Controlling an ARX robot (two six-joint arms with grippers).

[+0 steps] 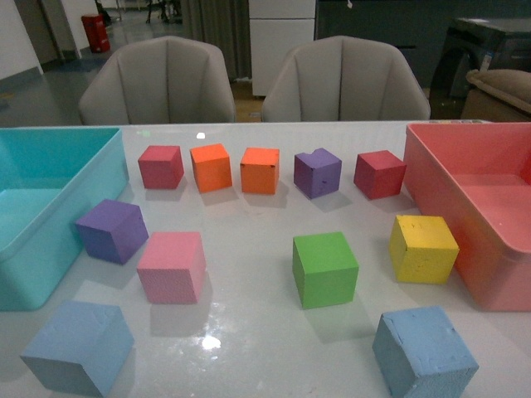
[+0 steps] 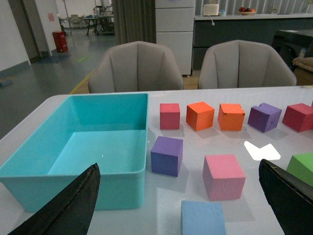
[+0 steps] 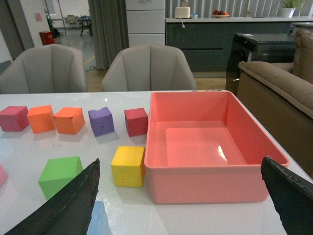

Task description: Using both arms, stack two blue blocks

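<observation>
Two light-blue blocks lie at the near edge of the white table, one at the front left (image 1: pixel 79 347) and one at the front right (image 1: pixel 423 352). Neither arm shows in the front view. In the left wrist view my left gripper (image 2: pixel 178 164) is open, and the left blue block (image 2: pixel 203 218) lies on the table between and below its black fingers (image 2: pixel 73 205), untouched. My right gripper (image 3: pixel 180 160) is also open and holds nothing. The right blue block (image 3: pixel 100 220) peeks out beside its one finger (image 3: pixel 73 205).
A teal bin (image 1: pixel 50 257) stands at the left and a salmon bin (image 1: pixel 436 182) at the right. Between them sit pink (image 1: pixel 172 265), purple (image 1: pixel 112 230), green (image 1: pixel 324 268) and yellow (image 1: pixel 423 248) cubes, with a back row of red, orange and purple cubes. Two chairs stand behind the table.
</observation>
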